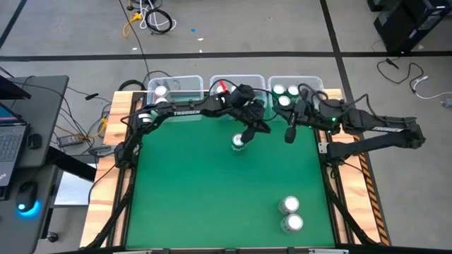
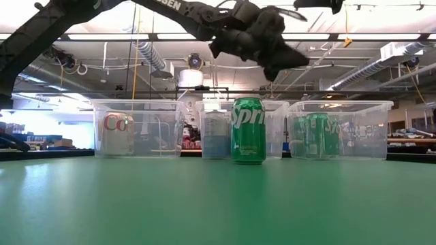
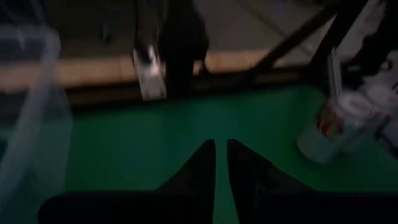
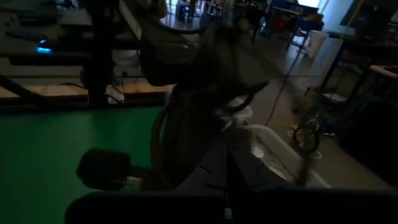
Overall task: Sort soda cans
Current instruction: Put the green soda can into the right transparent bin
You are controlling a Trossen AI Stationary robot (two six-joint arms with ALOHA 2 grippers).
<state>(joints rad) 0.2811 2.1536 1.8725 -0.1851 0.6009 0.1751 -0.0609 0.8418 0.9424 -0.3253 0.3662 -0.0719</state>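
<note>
Nearly closed left gripper (image 3: pixel 221 163) jaws, empty.

A robotics lab or workshop in an open industrial hall — the low view looks past the green table (image 1: pixel 212 197) to exposed ceiling ducts (image 2: pixel 146 54), strip lights and distant workbenches. From above, bare concrete floor with dark tape lines surrounds the rig; loose cables (image 1: pixel 152 20) lie at 11 o'clock, and a desk with a laptop (image 1: pixel 8 137) and mouse (image 1: pixel 27 189) sits at 9 o'clock.

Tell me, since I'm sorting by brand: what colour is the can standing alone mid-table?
Green, a Sprite can; the low view shows it best.
</note>
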